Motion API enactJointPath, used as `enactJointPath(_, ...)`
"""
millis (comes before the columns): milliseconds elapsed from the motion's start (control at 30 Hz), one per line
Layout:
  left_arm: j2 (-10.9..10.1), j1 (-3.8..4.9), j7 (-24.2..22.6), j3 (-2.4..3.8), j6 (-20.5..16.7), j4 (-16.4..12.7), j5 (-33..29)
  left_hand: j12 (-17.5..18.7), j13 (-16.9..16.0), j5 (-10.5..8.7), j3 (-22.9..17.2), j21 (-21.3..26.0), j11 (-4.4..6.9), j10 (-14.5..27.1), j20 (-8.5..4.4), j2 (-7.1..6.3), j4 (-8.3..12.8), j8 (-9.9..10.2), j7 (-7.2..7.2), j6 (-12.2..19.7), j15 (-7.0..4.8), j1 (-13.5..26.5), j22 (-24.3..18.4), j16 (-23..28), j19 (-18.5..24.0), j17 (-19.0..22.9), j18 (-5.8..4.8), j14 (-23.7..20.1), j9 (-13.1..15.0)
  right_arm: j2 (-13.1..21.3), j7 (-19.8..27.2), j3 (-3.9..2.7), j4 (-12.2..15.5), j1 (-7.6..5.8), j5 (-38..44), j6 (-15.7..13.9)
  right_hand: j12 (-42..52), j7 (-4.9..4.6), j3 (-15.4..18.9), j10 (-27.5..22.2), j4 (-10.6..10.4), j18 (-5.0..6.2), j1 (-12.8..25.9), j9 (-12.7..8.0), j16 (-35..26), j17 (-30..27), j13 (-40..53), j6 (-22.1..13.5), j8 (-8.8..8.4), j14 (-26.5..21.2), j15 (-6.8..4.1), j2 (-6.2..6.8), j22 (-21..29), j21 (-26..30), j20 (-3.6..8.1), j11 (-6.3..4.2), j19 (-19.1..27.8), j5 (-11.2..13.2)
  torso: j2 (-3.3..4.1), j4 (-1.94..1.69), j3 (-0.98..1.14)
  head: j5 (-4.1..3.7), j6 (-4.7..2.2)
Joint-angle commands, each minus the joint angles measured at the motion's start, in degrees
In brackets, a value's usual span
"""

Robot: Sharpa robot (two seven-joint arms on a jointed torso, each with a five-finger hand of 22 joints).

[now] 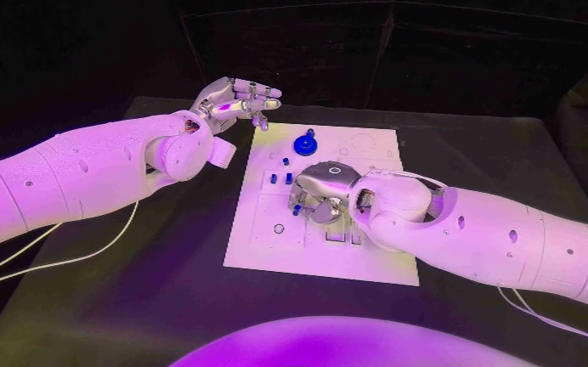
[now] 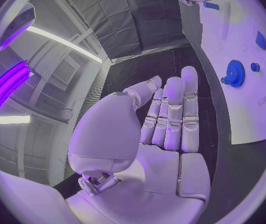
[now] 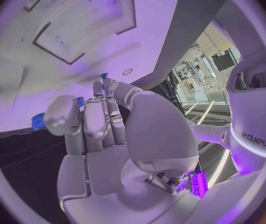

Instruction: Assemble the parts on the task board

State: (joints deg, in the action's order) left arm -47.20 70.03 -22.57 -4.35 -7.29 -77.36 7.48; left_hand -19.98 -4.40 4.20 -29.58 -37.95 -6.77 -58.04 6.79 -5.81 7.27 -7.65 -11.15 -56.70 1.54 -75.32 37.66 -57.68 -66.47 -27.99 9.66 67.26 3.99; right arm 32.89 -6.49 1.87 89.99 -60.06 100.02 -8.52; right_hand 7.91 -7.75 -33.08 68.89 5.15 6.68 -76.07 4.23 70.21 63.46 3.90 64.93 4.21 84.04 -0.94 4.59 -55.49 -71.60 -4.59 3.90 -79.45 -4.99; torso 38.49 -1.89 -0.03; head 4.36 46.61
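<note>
**Right hand over the board, left hand raised beside it**

Black table (image 1: 147,282) carries the white task board (image 1: 263,248). From the head camera I see my left hand (image 1: 233,102) lifted off the board's far left corner, fingers extended, holding nothing. My right hand (image 1: 324,193) hangs over the board's middle, fingers curled down.

Left wrist: straight fingers (image 2: 173,117), bare palm; blue gear (image 2: 235,73) stands on the board.

Right wrist: fingers curled around a small blue part (image 3: 80,103); I can't tell if it's gripped.
</note>
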Motion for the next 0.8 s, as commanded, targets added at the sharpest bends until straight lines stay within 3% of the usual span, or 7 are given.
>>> enactJointPath(33, -0.02, 0.10, -0.12, 0.04, 0.43, -0.05, -0.24, -0.28, 0.10, 0.29, 0.28, 0.23, -0.07, 0.19, 0.04, 0.27, -0.01, -0.20, -0.12, 0.14, -0.09, 0.35, -0.05, 0.25, 0.41, 0.05, 0.78, -0.36, -0.08, -0.24, -0.59, 0.06, -0.13, 0.11, 1.31, 1.13, -0.23, -0.32, -0.03, 0.14, -0.17, -0.49, 0.78, 0.03, 0.25, -0.08, -0.04, 0.05, 0.18, 2.03, -0.16, 0.00, 0.04, -0.08, 0.02, 0.08, -0.14, 0.25, 0.01, 0.05, 0.01, 0.06, 0.06)
enactJointPath(433, -0.02, 0.10, 0.01, 0.04, 0.59, -0.02, -0.24, -0.28, 0.10, 0.29, 0.28, 0.23, -0.07, 0.19, 0.04, 0.27, -0.01, -0.20, -0.12, 0.14, -0.09, 0.35, -0.05, 0.25, 0.41, 0.05, 0.78, -0.36, -0.08, -0.69, -1.00, 0.15, -0.37, 0.35, 3.07, 1.19, -0.90, -0.52, 0.60, -0.64, -0.22, -0.45, 1.62, -0.11, 0.22, -0.37, -0.10, -0.63, -0.20, 1.87, 0.04, 0.70, 0.29, 0.05, -0.12, 0.35, 0.12, -0.26, -0.02, 0.01, -0.01, 0.03, 0.17)
enactJointPath(700, -0.01, 0.10, 0.14, 0.04, 0.68, 0.06, -0.24, -0.33, 0.12, 0.29, 0.32, 0.26, -0.10, 0.26, 0.07, 0.26, 0.00, -0.23, -0.15, 0.22, -0.06, 0.38, -0.08, 0.24, 0.43, 0.09, 0.78, -0.39, -0.08, -0.66, -0.36, 0.22, -0.39, 0.38, 2.78, -0.46, -3.14, -1.45, 3.06, -5.62, -0.68, -0.25, 3.74, -0.61, -0.27, -1.43, -0.30, -4.64, -0.78, 1.38, 1.16, 3.03, 1.59, 0.85, -0.99, 1.68, 0.91, -2.19, -0.02, 0.04, 0.00, 0.05, 0.15)
enactJointPath(800, -0.02, 0.10, 0.22, 0.04, 0.73, 0.09, -0.24, -0.33, 0.12, 0.29, 0.32, 0.26, -0.10, 0.26, 0.07, 0.26, 0.00, -0.23, -0.15, 0.22, -0.06, 0.38, -0.08, 0.24, 0.43, 0.09, 0.78, -0.39, -0.08, -0.34, 0.13, 0.23, -0.24, 0.40, 2.43, -2.47, -3.21, -1.64, 4.10, -7.09, -0.75, -0.08, 4.02, -0.60, -0.66, -2.06, -0.24, -6.41, -0.74, 1.15, 1.36, 3.49, 2.48, 1.40, -1.27, 1.96, 1.33, -2.61, -0.02, 0.04, 0.00, 0.05, 0.15)
